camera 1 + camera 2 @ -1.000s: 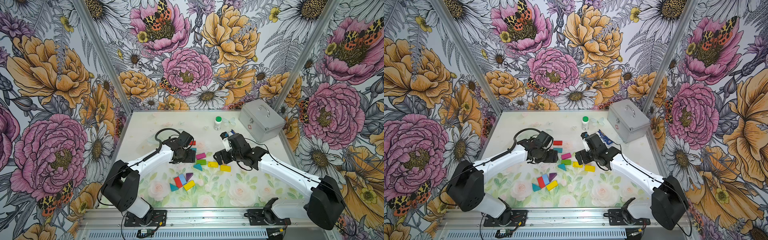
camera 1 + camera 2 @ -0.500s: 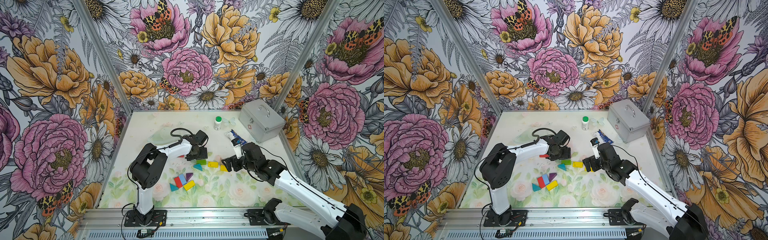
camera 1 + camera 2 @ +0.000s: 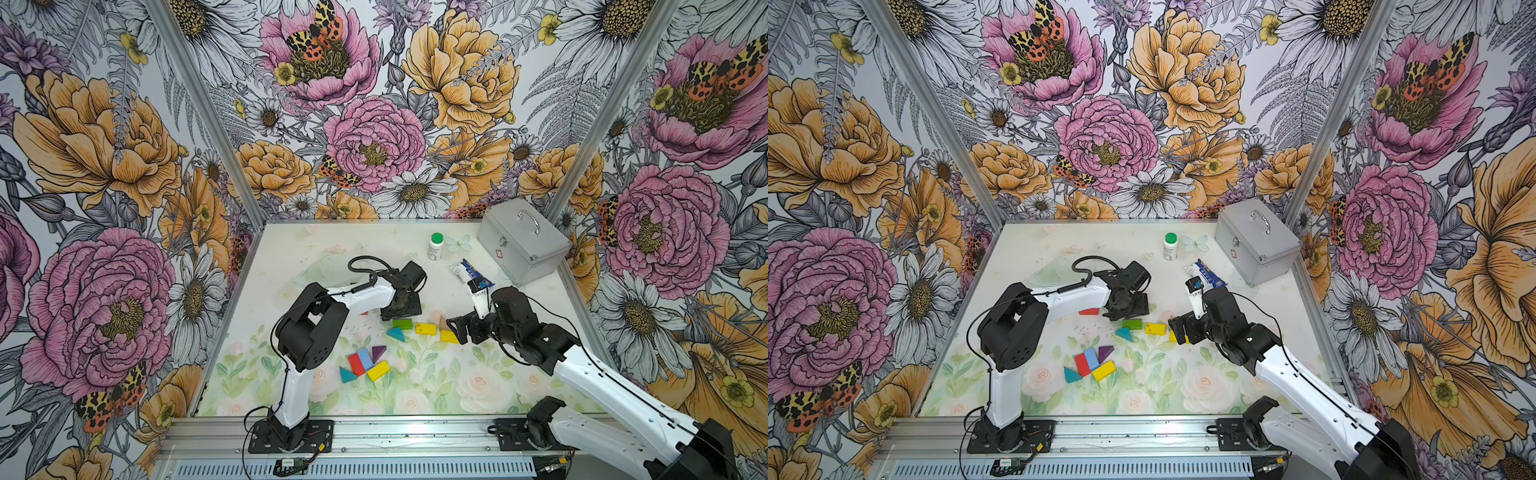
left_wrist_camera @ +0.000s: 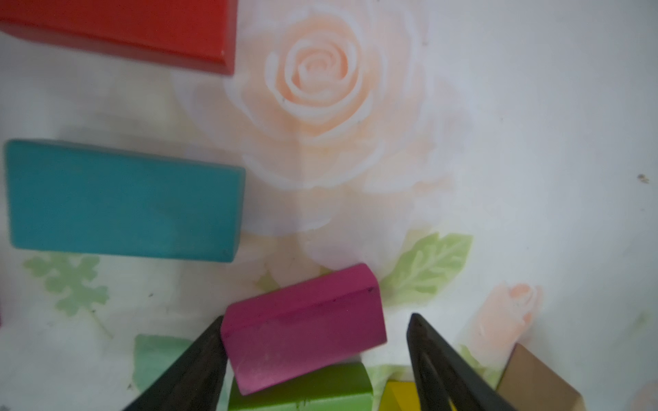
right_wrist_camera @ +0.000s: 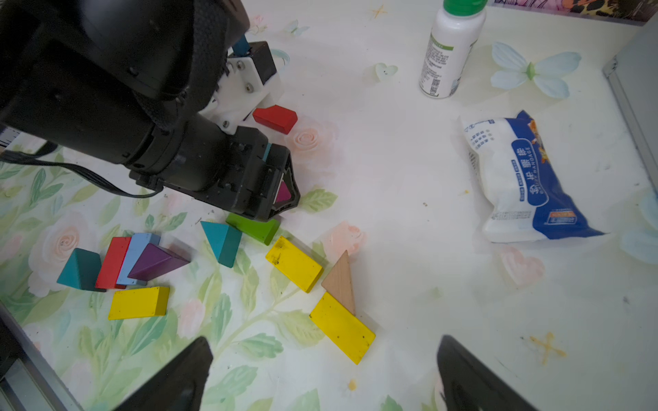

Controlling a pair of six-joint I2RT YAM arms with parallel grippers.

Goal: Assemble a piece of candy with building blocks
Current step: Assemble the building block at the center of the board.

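Note:
The building blocks lie mid-table. In the left wrist view a magenta block (image 4: 302,331) lies askew beside a green block (image 4: 302,388) between the jaws of my left gripper (image 4: 317,316). One finger (image 4: 203,356) touches it and the other stands apart, so the gripper is open. A teal block (image 4: 124,201) and a red block (image 4: 142,32) lie beyond. My right gripper (image 5: 324,338) hangs open and holds nothing, over a yellow block (image 5: 341,327) that lies against a tan triangle (image 5: 340,281). In both top views the left gripper (image 3: 401,309) hides the magenta block.
A cluster of red (image 3: 356,364), light blue, purple, teal and yellow (image 3: 378,370) blocks lies nearer the front. At the back right are a white bottle with a green cap (image 3: 435,246), a blue-and-white packet (image 3: 467,270) and a metal case (image 3: 521,239).
My left gripper has moved right over the magenta block and its jaws have narrowed around it. My right gripper has moved a little to the right, over a yellow block.

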